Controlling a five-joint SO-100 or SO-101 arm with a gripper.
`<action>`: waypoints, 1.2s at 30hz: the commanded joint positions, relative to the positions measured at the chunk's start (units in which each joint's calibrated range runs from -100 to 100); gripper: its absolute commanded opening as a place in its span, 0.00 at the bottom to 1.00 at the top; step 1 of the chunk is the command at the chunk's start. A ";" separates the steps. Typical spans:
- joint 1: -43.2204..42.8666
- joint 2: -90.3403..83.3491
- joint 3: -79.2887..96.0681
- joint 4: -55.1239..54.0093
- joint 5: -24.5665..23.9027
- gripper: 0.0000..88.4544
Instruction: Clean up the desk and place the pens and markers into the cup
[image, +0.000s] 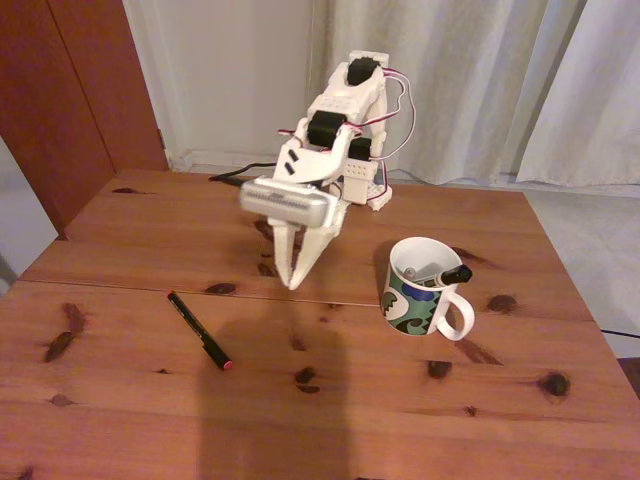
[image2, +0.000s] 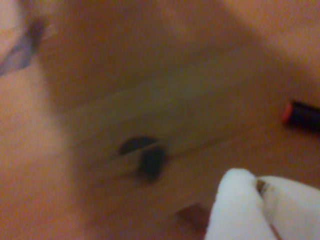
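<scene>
One cup (image: 422, 290), two pens (image: 200, 330)

Pale curtains (image: 480, 80) hang in long folds behind the wooden table, covering the wall from its middle to its right end. Left of the curtains stands a strip of plain white wall (image: 230, 70), and further left a reddish-brown wooden panel (image: 70, 90), like a door or cupboard side. Below the curtains, at the right, a light grey floor (image: 590, 250) shows. A dark cable (image: 235, 176) lies beneath the white wall. The light is warm and dim.
</scene>
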 joint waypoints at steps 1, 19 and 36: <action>1.20 1.16 -5.35 0.26 -0.46 0.01; 11.33 2.98 -1.03 -0.69 15.83 0.01; 11.97 2.65 4.57 -1.38 13.42 0.01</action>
